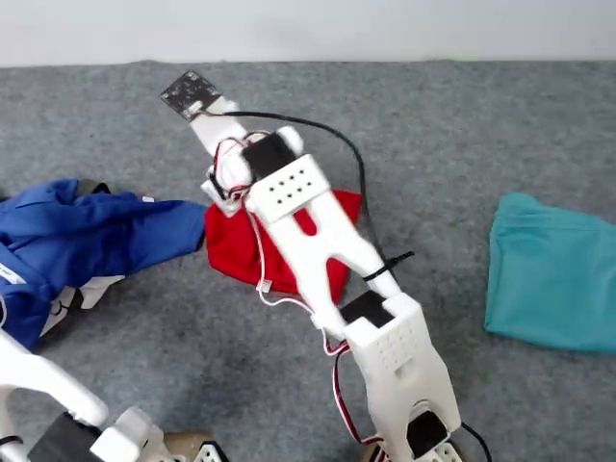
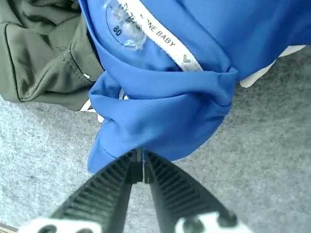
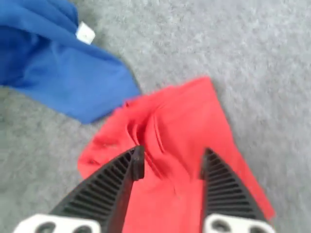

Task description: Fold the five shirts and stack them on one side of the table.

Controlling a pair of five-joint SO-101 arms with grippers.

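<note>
The right claw (image 3: pixel 173 160) is half open and hangs just over a crumpled red shirt (image 3: pixel 189 121) of soft cloth, with one jaw on each side of a raised wrinkle. I think it is lined up that way so it can pinch the fold and lift it. The left claw (image 2: pixel 142 164) is closed, and its tips hang empty above the edge of a shiny blue shirt (image 2: pixel 165 111) of smooth cloth, which bunches up right in front of it. That claw looks to be waiting over the blue shirt. A rumpled dark green shirt (image 2: pixel 39 53) lies just past the blue one, partly under it and farther from the left claw. A folded teal shirt (image 1: pixel 553 274) rests well away from both claws at the side of the fuzzy grey desk (image 1: pixel 462 144), likely the start of the stack. Now the count: one red, one blue, one green and one teal make four shirts. A bit of white cloth (image 1: pixel 96 289) peeks from under the blue one and may be the fifth. There are two claws.
</note>
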